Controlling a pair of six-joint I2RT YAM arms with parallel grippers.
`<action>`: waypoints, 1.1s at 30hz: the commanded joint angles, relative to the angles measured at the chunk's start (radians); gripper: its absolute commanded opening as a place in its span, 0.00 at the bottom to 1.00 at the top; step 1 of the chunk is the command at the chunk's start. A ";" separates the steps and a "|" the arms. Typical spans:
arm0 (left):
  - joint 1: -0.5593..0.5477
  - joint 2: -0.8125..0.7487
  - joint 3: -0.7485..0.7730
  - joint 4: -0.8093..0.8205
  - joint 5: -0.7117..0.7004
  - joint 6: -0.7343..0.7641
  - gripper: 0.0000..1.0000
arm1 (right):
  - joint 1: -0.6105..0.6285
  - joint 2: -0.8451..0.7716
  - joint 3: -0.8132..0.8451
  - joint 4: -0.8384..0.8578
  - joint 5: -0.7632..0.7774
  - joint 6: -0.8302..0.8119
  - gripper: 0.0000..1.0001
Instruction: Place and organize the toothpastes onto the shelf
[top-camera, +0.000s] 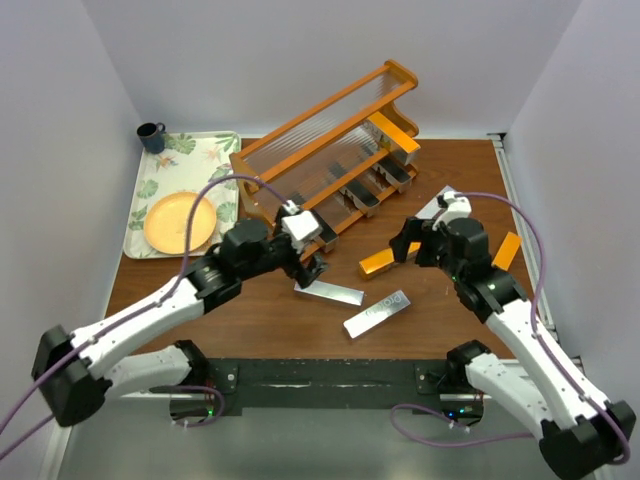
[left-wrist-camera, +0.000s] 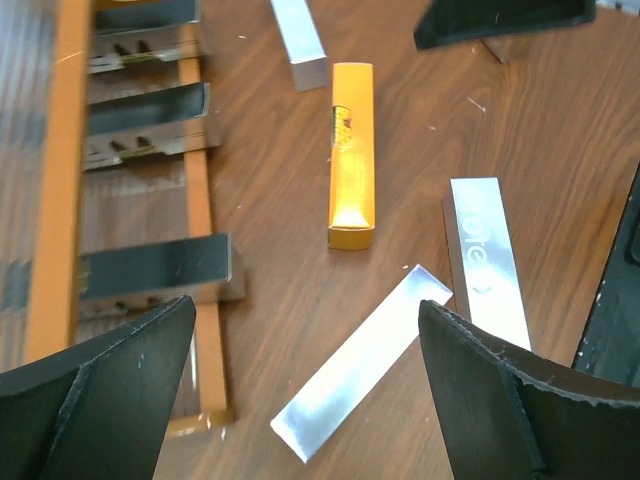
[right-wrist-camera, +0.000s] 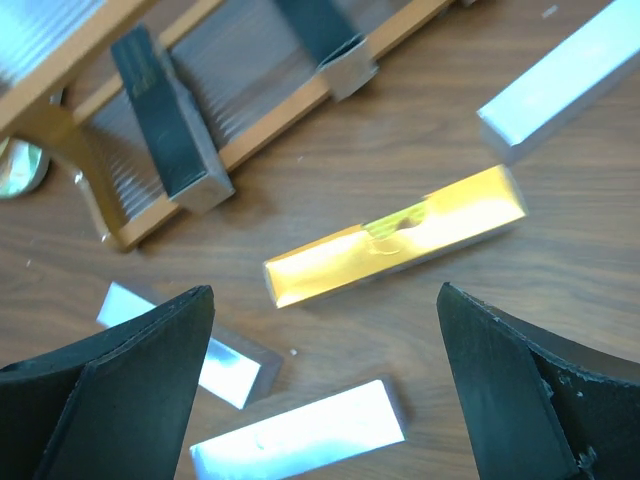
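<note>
Top view, toothpastes: long narrow cartons. An orange carton (top-camera: 385, 258) and two silver cartons (top-camera: 328, 291) are lying loose on the worktop (top-camera: 250, 310) in front of the shelf. Another silver one and another orange one are lying by the right arm.
Top view, shelf (top-camera: 320, 130): orange-brown with three stepped tiers of clear ribbed slats, sitting askew at the back. Dark cartons (top-camera: 362, 198) are lying across its lowest tier.
Top view, tray (top-camera: 225, 150): floral, sitting far left and carrying a yellow plate (top-camera: 180, 222). A mug (top-camera: 151, 136) is standing at its far corner.
Top view, hands: the left hand (top-camera: 308, 265) is hovering just in front of the shelf. The right hand (top-camera: 408, 245) is hovering at the orange carton's right end.
Top view, room: open wood is showing between the loose cartons and the near edge. Walls are closing in the left, back and right sides.
Left wrist view, left hand (left-wrist-camera: 305, 310): its jaws are standing wide and gripping nothing. A silver carton (left-wrist-camera: 360, 360) is lying diagonally under the gap, and a lettered one is lying just beside its upper corner.
Left wrist view, shelf (left-wrist-camera: 200, 200): it is running along the left, with dark cartons (left-wrist-camera: 150, 275) lying across the tier.
Right wrist view, right hand (right-wrist-camera: 325, 300): its jaws are spread wide and holding nothing. The orange carton (right-wrist-camera: 400, 240) is lying tilted just beyond the gap, with silver cartons (right-wrist-camera: 300, 440) lying around it.
Right wrist view, shelf (right-wrist-camera: 250, 150): it is sitting upper left, with two dark cartons (right-wrist-camera: 165, 130) reaching its front rail.
</note>
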 joint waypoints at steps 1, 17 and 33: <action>-0.068 0.127 0.104 0.034 -0.051 0.077 0.99 | 0.000 -0.130 -0.043 -0.025 0.156 -0.030 0.98; -0.137 0.667 0.298 0.300 -0.074 0.115 1.00 | -0.002 -0.314 -0.147 -0.036 0.294 0.019 0.98; -0.131 0.907 0.347 0.420 -0.048 0.120 0.84 | 0.000 -0.282 -0.167 -0.013 0.256 -0.026 0.98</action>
